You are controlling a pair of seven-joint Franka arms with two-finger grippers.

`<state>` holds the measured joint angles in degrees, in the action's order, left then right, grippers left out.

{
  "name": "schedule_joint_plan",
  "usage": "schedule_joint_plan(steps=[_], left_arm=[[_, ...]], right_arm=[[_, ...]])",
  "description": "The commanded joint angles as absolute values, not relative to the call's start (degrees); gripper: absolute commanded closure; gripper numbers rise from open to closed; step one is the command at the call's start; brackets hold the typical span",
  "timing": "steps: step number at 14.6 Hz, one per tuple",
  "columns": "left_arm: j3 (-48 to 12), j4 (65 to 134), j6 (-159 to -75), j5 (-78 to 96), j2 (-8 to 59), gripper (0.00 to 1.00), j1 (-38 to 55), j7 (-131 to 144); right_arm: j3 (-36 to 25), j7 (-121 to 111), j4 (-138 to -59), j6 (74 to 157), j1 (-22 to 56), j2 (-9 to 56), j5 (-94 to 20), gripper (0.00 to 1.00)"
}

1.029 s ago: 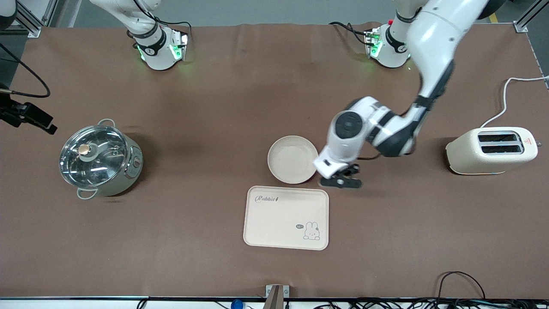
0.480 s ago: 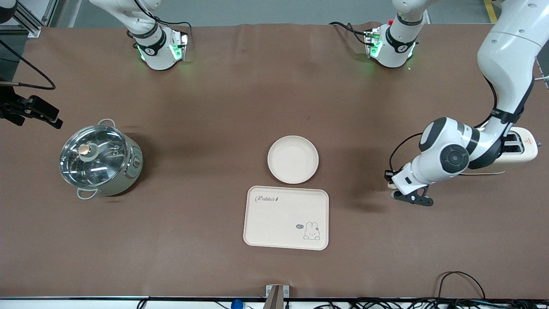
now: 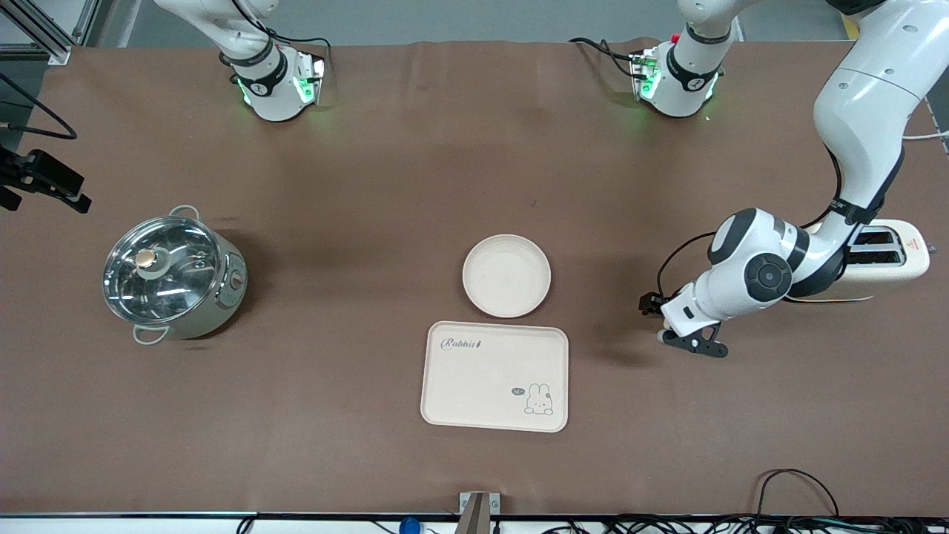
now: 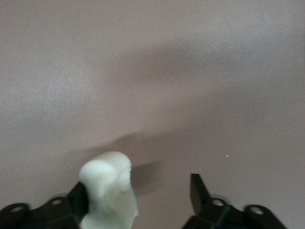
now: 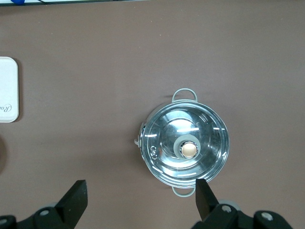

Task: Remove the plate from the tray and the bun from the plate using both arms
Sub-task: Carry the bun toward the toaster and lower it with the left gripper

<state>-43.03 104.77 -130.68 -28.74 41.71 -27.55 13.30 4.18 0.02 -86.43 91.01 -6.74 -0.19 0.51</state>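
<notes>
The round cream plate [image 3: 506, 275] lies empty at the table's middle, just farther from the front camera than the rabbit tray [image 3: 494, 376]. My left gripper [image 3: 689, 343] hangs low over bare table between the plate and the toaster. In the left wrist view its jaws [image 4: 138, 191] stand wide apart. The pale bun [image 4: 107, 186] sits against one finger only, with a gap to the other, and casts a shadow on the table. It peeks out as a pale spot [image 3: 660, 335] in the front view. My right gripper [image 5: 140, 191] is open and empty, high over the table beside the pot.
A steel pot with a glass lid [image 3: 172, 278] stands toward the right arm's end; it also shows in the right wrist view [image 5: 186, 148]. A cream toaster [image 3: 893, 259] stands at the left arm's end, partly covered by the left arm. Cables lie along the front edge.
My left gripper left the plate's rim and swung toward the toaster end, now carrying the bun at one finger, then edged slightly back toward the plate. The right hand shifted a little.
</notes>
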Motion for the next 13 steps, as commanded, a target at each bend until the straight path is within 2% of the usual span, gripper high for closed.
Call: schedule_joint_plan(steps=[1, 9, 11, 13], left_arm=[[-43.94, 104.77, -130.17, -28.12, 39.2, 0.0, -28.47, 12.57], [-44.03, 103.45, -128.94, -34.01, 38.76, 0.0, -27.07, 13.54], [-45.6, 99.43, -124.22, -33.93, 38.41, 0.0, -27.51, 12.66], [-50.77, 92.67, -116.76, -33.14, 37.89, 0.0, -28.82, 12.39]], right_arm=[[4.31, -2.28, -85.78, 90.7, -7.91, 0.09, 0.53, 0.0], [4.39, -2.02, -86.13, 90.09, -7.73, -0.09, 0.53, 0.0], [4.39, -2.02, -86.31, 90.17, -7.82, -0.09, 0.53, 0.0], [4.39, -2.37, -86.4, 90.18, -8.43, -0.09, 0.53, 0.0]])
